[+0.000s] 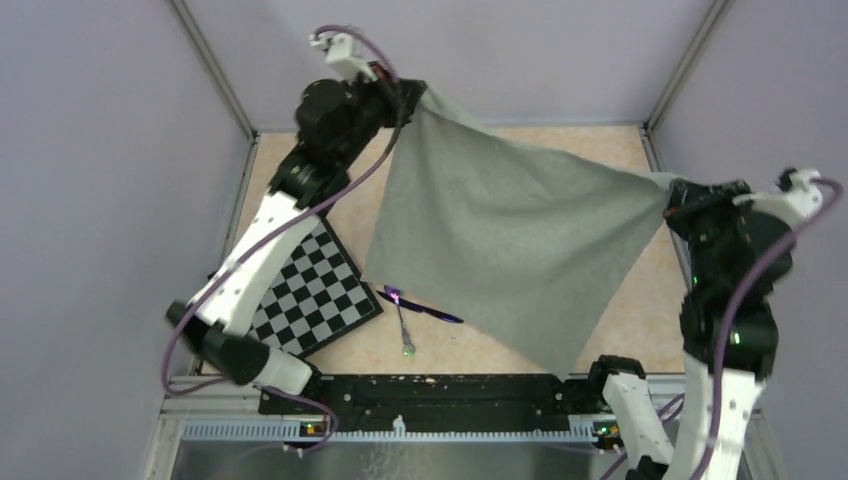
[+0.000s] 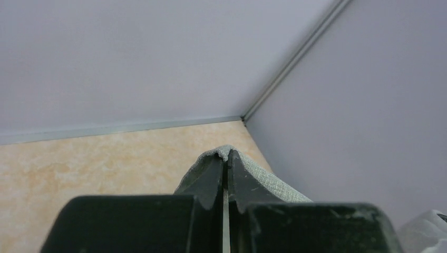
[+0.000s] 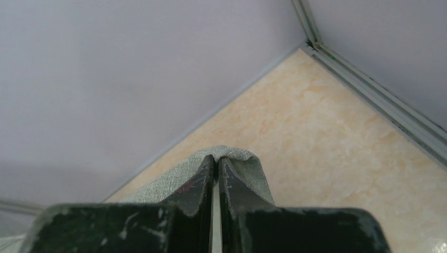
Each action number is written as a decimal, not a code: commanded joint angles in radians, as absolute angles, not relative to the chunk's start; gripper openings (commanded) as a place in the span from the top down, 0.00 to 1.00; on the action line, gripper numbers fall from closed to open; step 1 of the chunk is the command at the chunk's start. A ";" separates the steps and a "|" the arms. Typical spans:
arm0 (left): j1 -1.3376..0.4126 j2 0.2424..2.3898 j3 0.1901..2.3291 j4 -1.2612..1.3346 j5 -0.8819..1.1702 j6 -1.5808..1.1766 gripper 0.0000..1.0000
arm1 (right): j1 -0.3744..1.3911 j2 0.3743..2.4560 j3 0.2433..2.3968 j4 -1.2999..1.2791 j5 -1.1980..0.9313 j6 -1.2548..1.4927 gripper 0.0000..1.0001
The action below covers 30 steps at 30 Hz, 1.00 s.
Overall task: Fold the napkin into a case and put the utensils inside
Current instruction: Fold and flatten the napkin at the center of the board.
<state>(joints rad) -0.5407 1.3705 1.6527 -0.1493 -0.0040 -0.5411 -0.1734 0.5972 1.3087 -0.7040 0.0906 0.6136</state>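
The grey-green napkin hangs spread in the air between both arms, its lowest corner near the table's front edge. My left gripper is shut on its far left corner, high at the back; cloth wraps over the closed fingertips. At the right, my right gripper is shut on another corner, where the napkin folds over the jaws. The utensils lie on the table under the cloth's left edge: a spoon and a dark purple stick, partly hidden by the napkin. No case shows.
A black-and-white checkered board lies at the front left, partly under the left arm. The tan tabletop is walled by lavender panels with metal corner posts. A black rail runs along the near edge.
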 commanded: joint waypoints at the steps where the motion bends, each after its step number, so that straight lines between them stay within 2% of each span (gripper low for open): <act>1: -0.490 1.682 1.795 -0.081 0.015 -0.490 1.00 | -0.175 0.838 1.227 -0.484 0.213 0.590 1.00; 4: -0.472 1.884 1.918 -0.030 0.055 -0.499 1.00 | -0.185 0.986 1.184 -0.356 0.221 0.548 1.00; 11: -0.436 2.268 2.207 0.154 0.220 -0.492 1.00 | -0.304 1.346 1.195 -0.127 0.061 0.536 1.00; 18: -0.395 2.463 2.253 0.286 0.290 -0.520 1.00 | -0.332 1.597 1.276 -0.096 -0.033 0.508 1.00; 24: -0.377 2.509 2.234 0.289 0.336 -0.561 1.00 | -0.333 1.603 1.239 -0.094 -0.076 0.507 1.00; 30: -0.354 2.381 2.025 0.175 0.381 -0.563 1.00 | -0.325 1.482 1.096 -0.231 -0.134 0.540 1.00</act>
